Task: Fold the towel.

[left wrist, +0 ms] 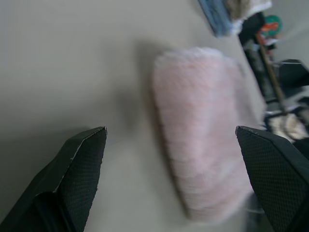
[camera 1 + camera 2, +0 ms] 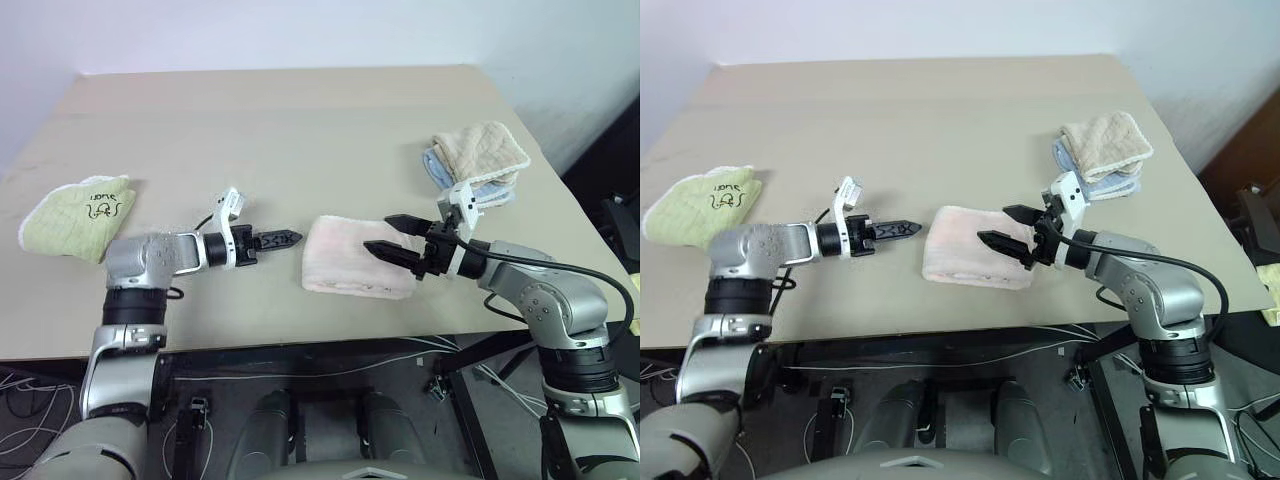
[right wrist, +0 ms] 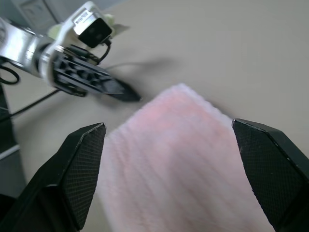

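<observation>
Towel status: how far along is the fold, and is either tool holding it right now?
Done: the towel lies as a compact folded block on the table. In hand: nothing. The left tool sits open just off its left end, apart from it, and the right tool is open above its right end, gripping no cloth. Left: apparently more handling of the towel; the underside is hidden.

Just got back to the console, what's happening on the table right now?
The pink towel lies folded into a compact rectangle near the table's front edge. Both pincers are open and off it: the left pincer beside its left end, the right pincer above its right end. A green cloth and stacked cloths sit aside.
</observation>
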